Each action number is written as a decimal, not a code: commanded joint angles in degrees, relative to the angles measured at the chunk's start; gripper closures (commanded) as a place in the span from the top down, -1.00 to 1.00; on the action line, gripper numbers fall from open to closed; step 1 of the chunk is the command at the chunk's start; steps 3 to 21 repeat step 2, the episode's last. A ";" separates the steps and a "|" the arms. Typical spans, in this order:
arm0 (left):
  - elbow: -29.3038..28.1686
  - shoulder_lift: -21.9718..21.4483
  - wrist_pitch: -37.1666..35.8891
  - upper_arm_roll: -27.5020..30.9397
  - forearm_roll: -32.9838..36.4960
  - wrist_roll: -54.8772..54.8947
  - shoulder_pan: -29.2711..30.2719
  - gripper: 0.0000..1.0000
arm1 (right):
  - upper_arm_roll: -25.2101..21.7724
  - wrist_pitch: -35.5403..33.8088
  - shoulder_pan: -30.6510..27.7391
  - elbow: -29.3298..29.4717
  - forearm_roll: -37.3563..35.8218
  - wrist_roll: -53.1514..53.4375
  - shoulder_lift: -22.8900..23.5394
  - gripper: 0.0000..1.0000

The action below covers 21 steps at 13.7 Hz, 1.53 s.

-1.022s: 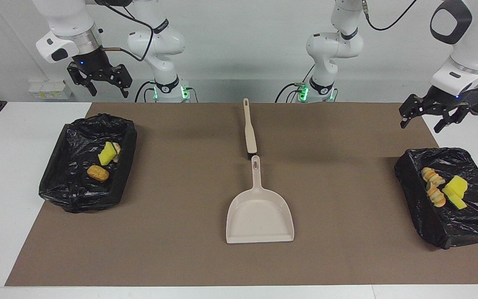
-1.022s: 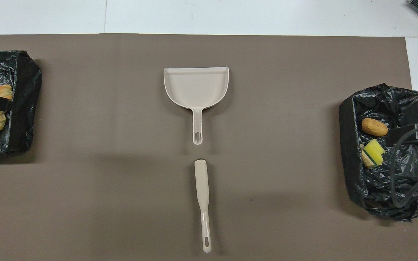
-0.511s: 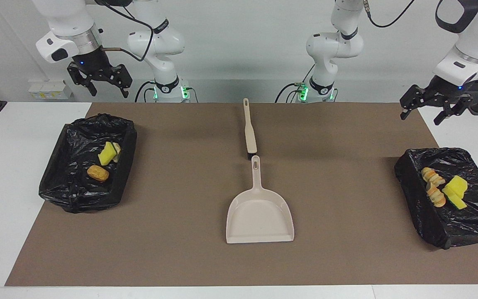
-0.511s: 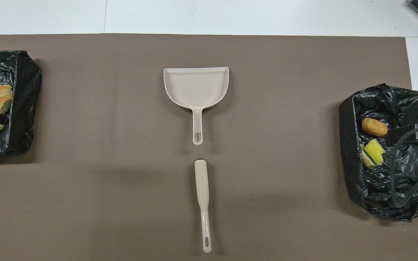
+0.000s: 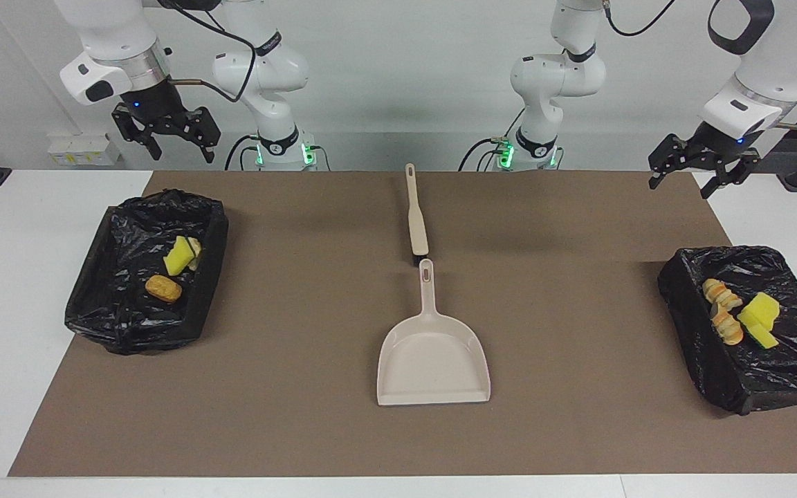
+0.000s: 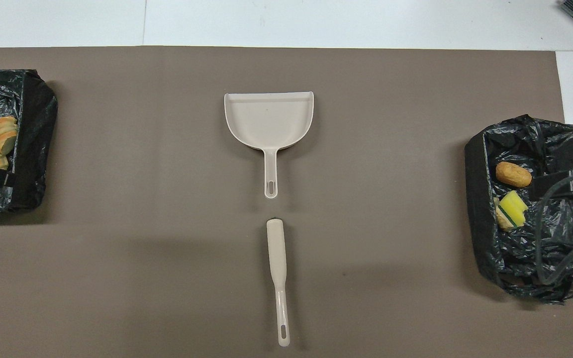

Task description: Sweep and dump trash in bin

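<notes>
My left gripper point(image 5: 696, 173) hangs open and empty above the mat's corner at my left arm's end of the table. My right gripper point(image 5: 167, 135) is also open and empty, raised above the table edge at the other end; only this arm waits, while my left arm moves.

Below each gripper sits a bin lined with black plastic. The bin point(image 5: 689, 304) at my left arm's end holds yellow sponge pieces point(image 5: 759, 312) and bread-like scraps point(image 5: 722, 310). The other bin point(image 5: 111, 325) holds a yellow sponge point(image 5: 178, 256) and a brown bread piece point(image 5: 163, 288).

The brush point(image 5: 416, 223) and dustpan point(image 5: 433, 356) lie end to end mid-mat, the pan empty. No scrap shows on the mat, so I judge the job finished.
</notes>
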 commanded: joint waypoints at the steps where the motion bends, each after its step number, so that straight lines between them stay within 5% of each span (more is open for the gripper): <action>1: -2.99 -2.25 1.82 -0.28 0.53 0.15 0.17 1.00 | 0.16 1.00 -0.44 -1.11 0.50 0.68 -1.04 1.00; 21: -2.99 -2.25 1.81 -0.28 0.53 0.15 0.17 1.00 | 0.25 1.00 -0.44 -1.11 0.50 0.68 -1.04 1.00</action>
